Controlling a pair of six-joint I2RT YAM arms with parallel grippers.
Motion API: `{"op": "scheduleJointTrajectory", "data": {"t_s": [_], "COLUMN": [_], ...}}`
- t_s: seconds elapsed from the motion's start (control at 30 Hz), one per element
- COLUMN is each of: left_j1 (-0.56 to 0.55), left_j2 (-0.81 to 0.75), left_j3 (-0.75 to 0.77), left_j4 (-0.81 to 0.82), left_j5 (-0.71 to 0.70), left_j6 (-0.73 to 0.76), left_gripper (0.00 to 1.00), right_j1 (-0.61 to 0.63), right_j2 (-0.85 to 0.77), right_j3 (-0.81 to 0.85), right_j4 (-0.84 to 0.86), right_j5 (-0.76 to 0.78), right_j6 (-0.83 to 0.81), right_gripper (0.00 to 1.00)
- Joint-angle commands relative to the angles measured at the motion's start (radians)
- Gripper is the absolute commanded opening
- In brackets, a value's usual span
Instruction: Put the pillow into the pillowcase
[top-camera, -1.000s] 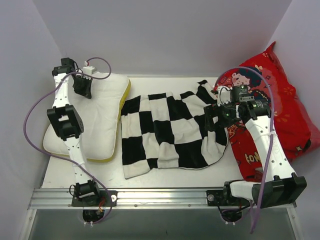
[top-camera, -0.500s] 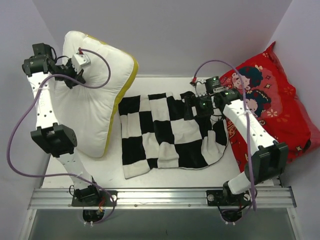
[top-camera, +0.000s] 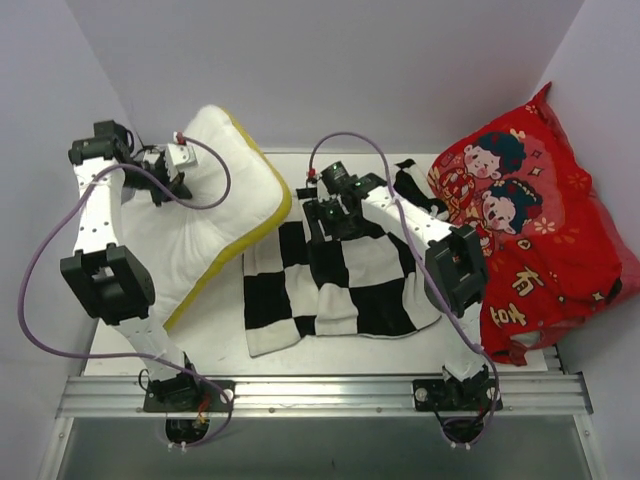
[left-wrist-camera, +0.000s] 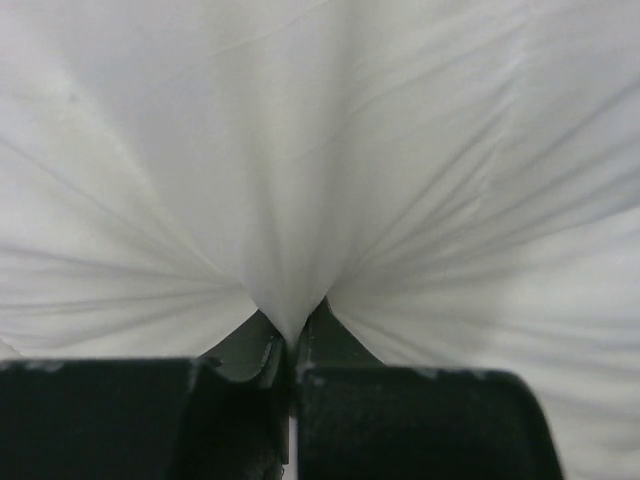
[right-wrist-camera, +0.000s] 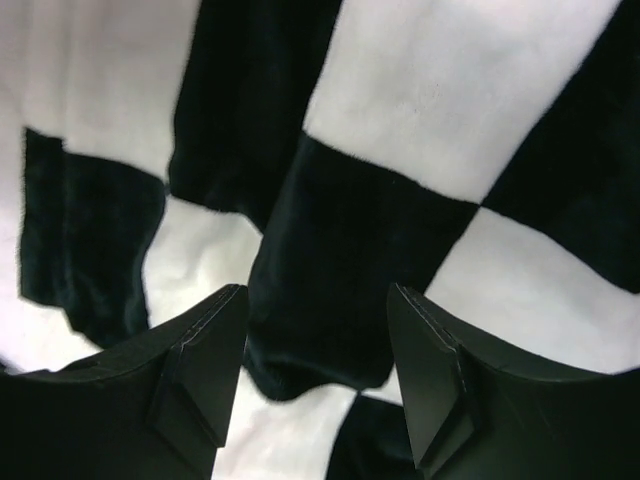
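Note:
The cream-white pillow (top-camera: 215, 205) with a yellow edge band hangs lifted at the back left, tilted, its right edge over the left edge of the pillowcase. My left gripper (top-camera: 172, 172) is shut on a pinch of the pillow's white fabric (left-wrist-camera: 290, 310). The black and white checkered pillowcase (top-camera: 355, 275) lies flat in the middle of the table. My right gripper (top-camera: 325, 215) is open just above the pillowcase's back left part, a black fold (right-wrist-camera: 320, 330) lying between its fingers (right-wrist-camera: 200, 370).
A large red cartoon-printed cushion (top-camera: 535, 225) leans against the right wall. White walls close in the left, back and right. A metal rail (top-camera: 320, 397) runs along the near edge. Purple cables loop off both arms.
My left gripper has swung the lifted pillow rightward, over the pillowcase's left edge. My right arm has moved left across the pillowcase, from its right side to its back left part.

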Motion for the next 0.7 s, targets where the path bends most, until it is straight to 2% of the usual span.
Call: {"op": "scheduleJointTrajectory", "data": {"t_s": [0.0,0.17,0.27,0.37,0.4,0.5,0.57,0.6,0.67], "left_j1": [0.024,0.027,0.031,0.033,0.033,0.034,0.034,0.033,0.033], "left_j2": [-0.130,-0.179,-0.207,-0.221,-0.224,-0.232,-0.232,-0.230,-0.228], "left_j3": [-0.120,-0.271,-0.320,-0.348,-0.357,-0.369,-0.380,-0.383,-0.398], "left_j4": [0.022,0.050,0.075,0.079,0.079,0.079,0.079,0.079,0.079], "left_j5": [0.131,0.153,0.150,0.150,0.151,0.148,0.144,0.139,0.134], "left_j6": [-0.005,-0.002,0.010,0.015,0.016,0.025,0.038,0.041,0.050], "left_gripper": [0.00,0.00,0.00,0.00,0.00,0.00,0.00,0.00,0.00], "right_j1": [0.028,0.087,0.097,0.097,0.096,0.096,0.094,0.093,0.084], "right_j2": [0.048,0.132,0.172,0.191,0.191,0.171,0.143,0.111,0.068], "right_j3": [0.042,0.070,0.079,0.073,0.068,0.073,0.074,0.073,0.055], "right_j4": [-0.016,-0.013,-0.014,-0.014,-0.014,-0.022,-0.030,-0.039,-0.048], "right_j5": [0.062,0.107,0.156,0.196,0.196,0.182,0.155,0.144,0.109], "right_j6": [0.048,0.052,0.045,0.036,0.036,0.037,0.039,0.039,0.042], "right_gripper": [0.57,0.56,0.52,0.44,0.37,0.24,0.18,0.12,0.09]}}
